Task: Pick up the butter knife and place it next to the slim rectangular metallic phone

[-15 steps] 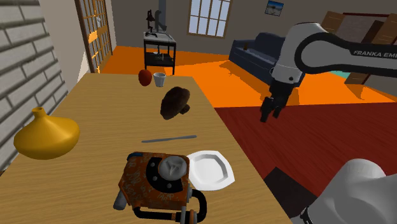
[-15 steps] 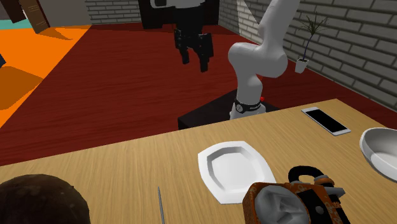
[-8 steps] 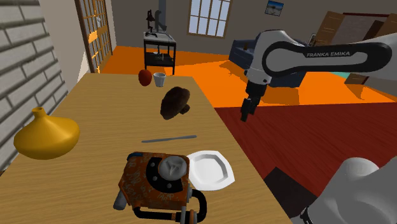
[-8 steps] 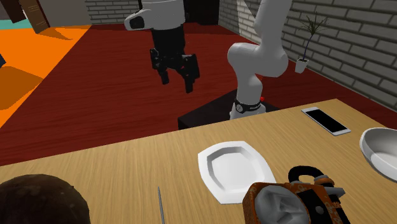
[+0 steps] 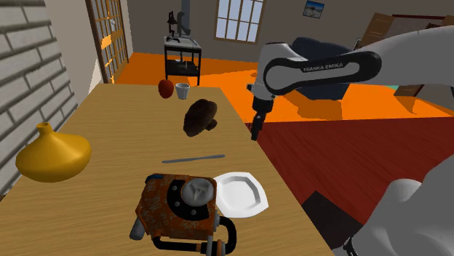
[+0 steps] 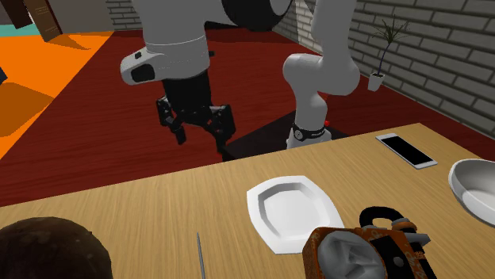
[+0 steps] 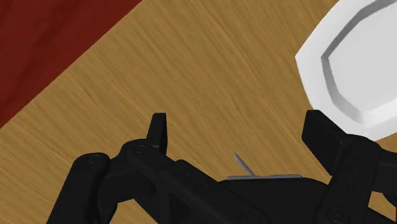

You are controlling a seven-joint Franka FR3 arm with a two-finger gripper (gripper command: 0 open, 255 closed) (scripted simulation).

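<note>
1. Gripper (image 6: 202, 141): jaws apart, empty, hanging near the bench (image 5: 109, 145) edge
2. Butter knife (image 5: 193, 158): flat on the bench, between brown lump (image 5: 200, 116) and white plate (image 5: 236, 193)
3. Phone (image 6: 406, 150): beyond the plate, well apart from the knife
4. Risk: thin flat blade may slip the pinch; jaws may strike the bench

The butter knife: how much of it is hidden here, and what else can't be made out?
Second exterior view: the butter knife runs off the bottom edge.
Wrist view: the open gripper hides all but one end of the knife.
Second exterior view: the grey bowl is cut by the right edge, the rusty machine by the bottom edge.
</note>
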